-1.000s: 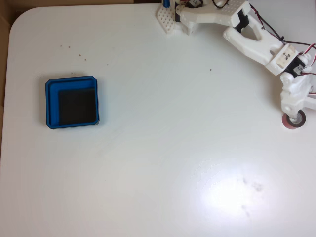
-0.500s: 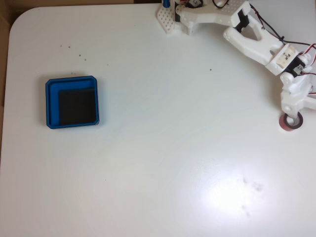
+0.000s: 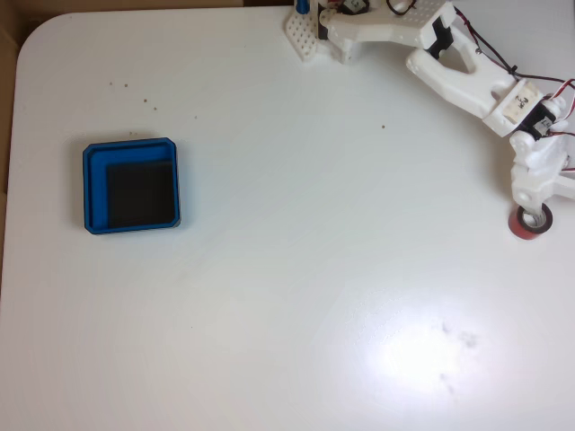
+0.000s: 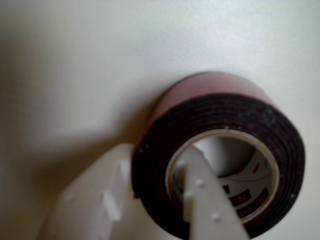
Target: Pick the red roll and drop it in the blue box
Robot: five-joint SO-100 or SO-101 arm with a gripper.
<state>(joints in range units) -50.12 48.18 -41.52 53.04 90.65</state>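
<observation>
Count: one red roll [image 3: 528, 224], one blue box [image 3: 131, 186], one white arm [image 3: 467, 76], one tabletop [image 3: 287, 296].

white table [image 3: 269, 296] | bright glare patch lower right | brown floor strip, left edge

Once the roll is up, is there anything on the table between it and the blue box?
Nothing visible. In the fixed view only bare white table lies between the red roll at the right edge and the blue box at left; the gripper straddles the roll's wall.

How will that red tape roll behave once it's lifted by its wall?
The red roll looks like stiff, thick winding, so probably won't crush. With one finger inside its core, it may swing. Dropped on its side, it could roll.
</observation>
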